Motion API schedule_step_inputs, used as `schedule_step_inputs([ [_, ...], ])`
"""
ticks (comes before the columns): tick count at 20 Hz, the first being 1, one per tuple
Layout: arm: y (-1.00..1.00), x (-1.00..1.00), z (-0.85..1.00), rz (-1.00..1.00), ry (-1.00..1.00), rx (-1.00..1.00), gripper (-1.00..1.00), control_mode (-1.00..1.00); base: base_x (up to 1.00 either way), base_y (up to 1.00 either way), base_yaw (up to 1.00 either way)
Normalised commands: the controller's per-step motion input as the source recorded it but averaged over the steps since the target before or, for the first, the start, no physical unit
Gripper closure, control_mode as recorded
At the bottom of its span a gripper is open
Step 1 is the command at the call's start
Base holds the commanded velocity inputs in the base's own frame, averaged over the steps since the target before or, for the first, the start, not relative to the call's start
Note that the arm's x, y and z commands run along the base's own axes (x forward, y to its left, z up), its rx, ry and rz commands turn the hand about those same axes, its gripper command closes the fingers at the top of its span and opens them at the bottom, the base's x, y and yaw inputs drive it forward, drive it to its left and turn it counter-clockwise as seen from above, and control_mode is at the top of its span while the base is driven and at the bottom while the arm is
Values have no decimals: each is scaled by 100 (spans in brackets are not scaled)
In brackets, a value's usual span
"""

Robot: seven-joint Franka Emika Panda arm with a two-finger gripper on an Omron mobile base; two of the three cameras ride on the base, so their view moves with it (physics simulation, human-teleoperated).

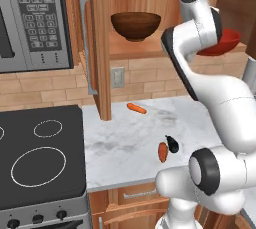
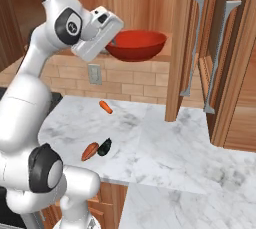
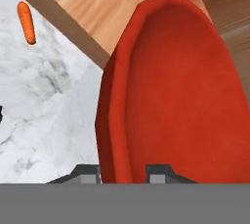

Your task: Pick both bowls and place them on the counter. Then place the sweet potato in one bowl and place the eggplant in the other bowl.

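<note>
A: Gripper (image 3: 123, 171) status?
B: Clenched on the red bowl (image 2: 136, 44) rim, one finger each side, up on the cabinet shelf (image 1: 131, 47).
A: Other bowl?
B: Brown bowl (image 1: 135, 25) on same shelf, to the left.
A: Veg?
B: Sweet potato (image 1: 162, 151) & eggplant (image 1: 172, 144) on the counter (image 2: 165, 143), prob touching, hard to tell. Carrot (image 1: 136, 108) further back, apart.

We see a carrot (image 1: 136, 108) lying flat below the open wooden cabinet (image 1: 102, 48); left of that cabinet hangs a microwave (image 1: 32, 20); lower left of it sits a black stovetop (image 1: 40, 158) with white rings; a wall outlet (image 1: 118, 77) sits just beside the cabinet's lower edge.
</note>
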Motion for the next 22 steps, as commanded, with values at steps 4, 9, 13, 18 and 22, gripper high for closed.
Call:
schedule_step_inputs([
  [4,10,-96,-8,-5,2,-3,100,-100,0,0,0],
  [9,4,-79,-48,-2,5,-1,100,-100,0,0,0],
  [13,0,-65,-63,0,8,0,100,-100,0,0,0],
  [18,-2,-13,-66,-3,12,0,100,-100,0,0,0],
  [22,-18,9,-63,0,8,0,100,-100,0,0,0],
])
